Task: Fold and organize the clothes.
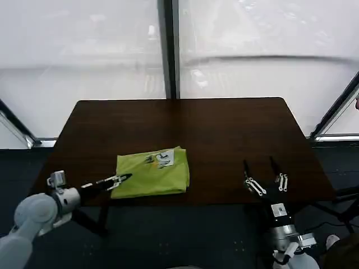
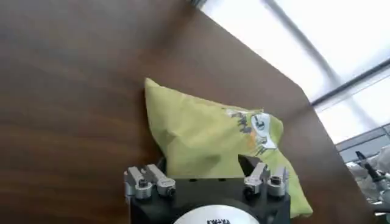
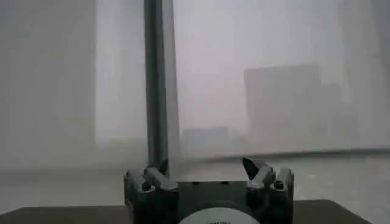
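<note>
On the dark brown surface (image 1: 224, 129) the lime-green T-shirt (image 1: 151, 172) lies folded into a compact rectangle, at about seven o'clock from the surface's centre and close to the near edge, with its small white-grey print (image 1: 161, 159) facing up near the far corner at one o'clock on the fabric. The left tool (image 1: 120, 179) reaches in from eight o'clock, its tips over the middle of the shirt's left side; whether they pinch cloth or merely touch it cannot be told from the head view. In the left wrist view the shirt (image 2: 201, 137) runs right up to the tool body (image 2: 207, 198), whose fingers are in view there, spread wide apart. The right tool (image 1: 262, 171) stands at about five o'clock, well apart from the shirt, pointing away from the robot over the bare wood with its two dark fingers (image 1: 247, 171) spread wide and holding nothing. The right wrist view looks at a window post (image 3: 155, 85), the fingers in view, spread open.
</note>
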Tool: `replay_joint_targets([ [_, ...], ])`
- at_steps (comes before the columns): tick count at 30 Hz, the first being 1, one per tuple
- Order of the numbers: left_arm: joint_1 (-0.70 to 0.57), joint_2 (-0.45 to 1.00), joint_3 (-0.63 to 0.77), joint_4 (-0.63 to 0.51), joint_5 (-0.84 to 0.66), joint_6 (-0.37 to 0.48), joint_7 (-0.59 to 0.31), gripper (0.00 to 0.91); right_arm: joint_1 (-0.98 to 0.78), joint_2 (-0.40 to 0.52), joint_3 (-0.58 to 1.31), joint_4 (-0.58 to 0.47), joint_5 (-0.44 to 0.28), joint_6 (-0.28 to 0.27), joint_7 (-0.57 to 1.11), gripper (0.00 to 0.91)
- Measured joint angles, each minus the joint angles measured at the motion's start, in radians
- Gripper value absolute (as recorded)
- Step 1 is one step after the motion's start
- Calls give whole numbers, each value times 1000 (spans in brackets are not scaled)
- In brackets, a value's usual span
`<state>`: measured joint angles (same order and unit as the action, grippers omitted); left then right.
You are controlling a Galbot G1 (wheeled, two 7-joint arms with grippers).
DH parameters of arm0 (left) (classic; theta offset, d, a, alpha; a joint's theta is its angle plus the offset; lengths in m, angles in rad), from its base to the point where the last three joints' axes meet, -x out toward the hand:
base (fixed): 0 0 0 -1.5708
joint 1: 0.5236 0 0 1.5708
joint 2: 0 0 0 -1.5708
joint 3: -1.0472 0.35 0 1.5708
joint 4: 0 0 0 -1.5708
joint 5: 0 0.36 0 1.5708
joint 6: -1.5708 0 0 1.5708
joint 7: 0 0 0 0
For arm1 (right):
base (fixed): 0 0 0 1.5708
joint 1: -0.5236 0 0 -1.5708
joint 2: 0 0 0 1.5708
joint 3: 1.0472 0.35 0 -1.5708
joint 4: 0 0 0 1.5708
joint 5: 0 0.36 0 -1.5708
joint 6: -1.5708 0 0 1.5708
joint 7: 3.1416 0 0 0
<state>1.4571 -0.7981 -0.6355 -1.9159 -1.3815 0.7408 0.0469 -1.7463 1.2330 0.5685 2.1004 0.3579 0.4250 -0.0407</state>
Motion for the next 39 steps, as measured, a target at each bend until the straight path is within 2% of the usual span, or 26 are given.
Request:
replay_joint_targets([
  [10, -12, -29, -46, -47, 55, -1, -21, 0, 2, -2, -4, -4, -1, 7, 9, 878],
  [21, 43, 8, -142, -69, 161, -3, -21, 0, 57, -29, -49, -30, 5, 0, 45, 878],
  [28, 125, 114, -341, -38, 95, -3, -28, 0, 114, -62, -93, -59, 27, -6, 57, 878],
  [33, 260, 189, -557, -54, 38, -3, -42, 0, 149, -79, -115, -75, 40, -8, 57, 878],
  [36, 321, 196, -659, -86, -8, -4, -81, 0, 149, -77, -112, -77, 38, -9, 57, 878],
  [39, 329, 181, -683, -150, -33, -4, -142, 0, 137, -65, -100, -72, 29, -9, 57, 878],
])
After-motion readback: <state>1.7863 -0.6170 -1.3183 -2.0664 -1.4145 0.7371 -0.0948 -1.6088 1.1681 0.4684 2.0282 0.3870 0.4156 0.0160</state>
